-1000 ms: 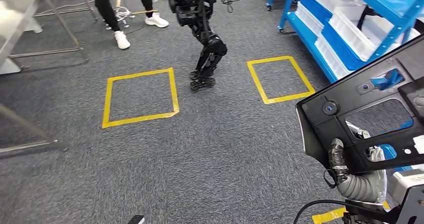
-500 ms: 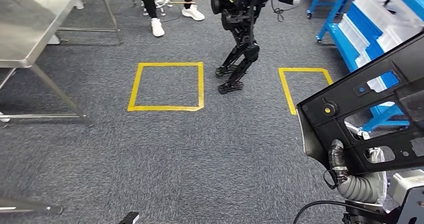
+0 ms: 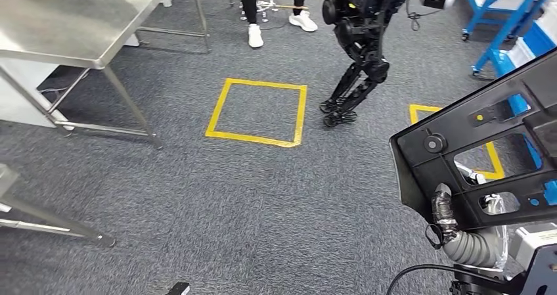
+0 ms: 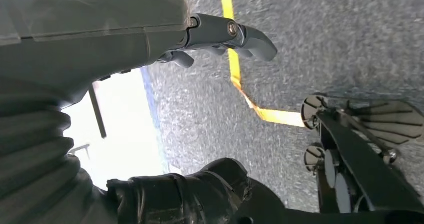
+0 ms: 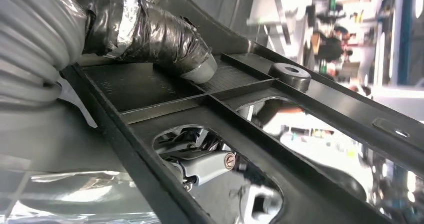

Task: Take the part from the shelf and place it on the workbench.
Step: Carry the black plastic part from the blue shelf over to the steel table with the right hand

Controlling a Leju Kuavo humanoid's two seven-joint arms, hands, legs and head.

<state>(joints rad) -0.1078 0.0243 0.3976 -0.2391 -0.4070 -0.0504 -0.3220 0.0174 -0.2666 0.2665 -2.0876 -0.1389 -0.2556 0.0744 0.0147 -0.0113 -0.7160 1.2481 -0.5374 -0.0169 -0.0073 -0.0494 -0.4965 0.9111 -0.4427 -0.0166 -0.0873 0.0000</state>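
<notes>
The part (image 3: 470,152) is a large black plastic panel with cut-out openings, carried upright at the right of the head view. My right hand (image 3: 462,237) grips its lower edge from below. In the right wrist view the taped thumb (image 5: 151,35) presses on the ribbed face of the part (image 5: 305,126), and other fingers (image 5: 202,165) show through an opening. The steel workbench (image 3: 73,14) stands at the far left. My left hand (image 4: 150,39) hangs over the carpet with its thumb away from the dark fingers and nothing in it.
Another black robot (image 3: 360,42) stands ahead at the centre right, with a person's legs (image 3: 253,9) behind it. Yellow tape squares (image 3: 257,111) mark the grey carpet. A blue shelf frame (image 3: 509,25) is at the far right. A second table leg (image 3: 49,224) crosses the near left.
The camera has turned left: the workbench has come further into the picture and the blue shelves have slid off to the right. The part stays in my right hand as before.
</notes>
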